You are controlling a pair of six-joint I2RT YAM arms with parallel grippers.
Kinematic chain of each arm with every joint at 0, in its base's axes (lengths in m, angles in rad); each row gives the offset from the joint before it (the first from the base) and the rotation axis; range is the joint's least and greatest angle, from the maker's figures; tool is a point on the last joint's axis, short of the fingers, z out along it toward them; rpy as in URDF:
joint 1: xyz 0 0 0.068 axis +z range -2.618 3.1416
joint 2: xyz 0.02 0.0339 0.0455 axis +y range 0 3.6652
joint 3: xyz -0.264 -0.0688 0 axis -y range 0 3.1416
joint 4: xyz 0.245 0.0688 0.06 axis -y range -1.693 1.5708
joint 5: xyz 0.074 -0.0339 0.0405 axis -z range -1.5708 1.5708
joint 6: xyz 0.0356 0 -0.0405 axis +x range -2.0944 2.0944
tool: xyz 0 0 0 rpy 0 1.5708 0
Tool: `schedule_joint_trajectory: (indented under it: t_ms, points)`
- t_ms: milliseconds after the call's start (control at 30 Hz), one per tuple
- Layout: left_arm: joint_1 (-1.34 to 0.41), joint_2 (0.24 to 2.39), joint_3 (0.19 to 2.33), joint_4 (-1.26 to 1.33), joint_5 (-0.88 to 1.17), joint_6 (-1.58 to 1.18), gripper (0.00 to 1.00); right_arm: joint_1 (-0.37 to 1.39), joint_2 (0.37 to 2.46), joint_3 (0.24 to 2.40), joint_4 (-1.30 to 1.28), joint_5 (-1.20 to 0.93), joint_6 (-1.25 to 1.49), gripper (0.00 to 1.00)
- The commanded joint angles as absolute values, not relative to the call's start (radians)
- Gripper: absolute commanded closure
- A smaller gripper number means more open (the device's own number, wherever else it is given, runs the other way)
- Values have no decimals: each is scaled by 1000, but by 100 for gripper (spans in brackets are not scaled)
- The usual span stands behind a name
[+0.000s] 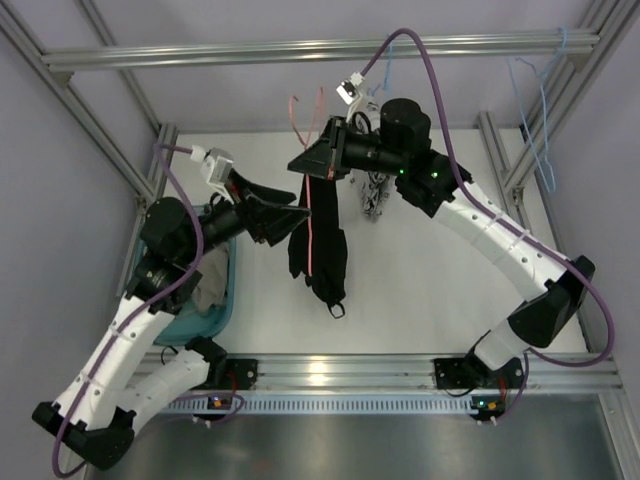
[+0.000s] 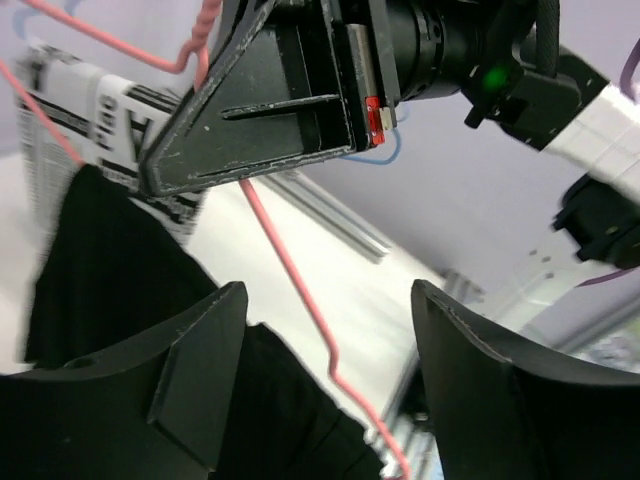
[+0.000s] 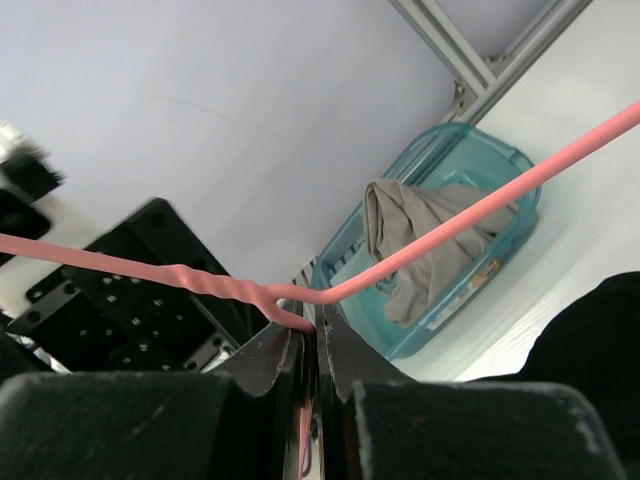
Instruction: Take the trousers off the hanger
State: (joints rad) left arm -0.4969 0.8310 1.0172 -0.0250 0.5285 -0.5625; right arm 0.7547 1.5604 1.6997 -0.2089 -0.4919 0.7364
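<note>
While your right tool (image 3: 318,340) is pressed together on the hanger (image 3: 430,245), pinching the pink-red wire just below its twisted neck, the trousers (image 1: 322,255) hang from that hanger above the white surface (image 1: 430,270). From the top view the black fabric drapes down in a long fold, with the pink wire running down its front and a thin drawstring loop at the lower end; you cannot tell whether that end touches the surface.

Your left tool (image 2: 328,295) is spread wide and holds nothing. Its own camera shows the black fabric and a stretch of the pink wire lying in the gap between the fingers (image 2: 200,370). From above, this tool sits just beside the upper left part of the trousers.

Behind the hanger, a black-and-white patterned garment (image 1: 375,200) stands near your right arm. A teal basket (image 1: 228,300) sits on the left side under your left arm, with a grey-beige cloth (image 3: 420,240) inside it. Light blue wire hangers (image 1: 540,110) hang from the frame at the far right.
</note>
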Motion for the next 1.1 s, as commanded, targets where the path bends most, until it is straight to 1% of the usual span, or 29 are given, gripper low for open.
schedule_joint_trajectory:
  t_ms: [0, 33, 200, 367, 400, 500, 567, 600, 867, 1067]
  points:
    - [-486, 738, 1000, -198, 436, -258, 27, 767, 1480, 1697, -126, -514, 799, 100]
    - [-486, 692, 991, -227, 427, -221, 25, 764, 1471, 1694, -121, -518, 817, 100]
    - [-486, 575, 908, -403, 434, -59, 23, 742, 1459, 1666, -77, -567, 879, 100]
    - [-485, 477, 776, -425, 578, 95, 20, 729, 1450, 1657, -29, -615, 931, 100]
    - [-485, 476, 767, -425, 598, 115, 19, 729, 1447, 1657, -25, -620, 936, 100]
    - [-485, 488, 752, -422, 699, 191, 13, 729, 1445, 1654, -17, -632, 939, 100]
    - [-486, 503, 761, -420, 719, 204, 10, 729, 1445, 1648, -15, -637, 936, 100]
    - [-486, 530, 767, -422, 736, 225, 7, 729, 1443, 1646, -14, -637, 937, 100]
    - [-488, 601, 811, -399, 782, 299, 4, 727, 1460, 1655, -11, -634, 950, 100]
    - [-492, 641, 839, -361, 769, 244, 4, 727, 1483, 1674, -17, -623, 963, 100]
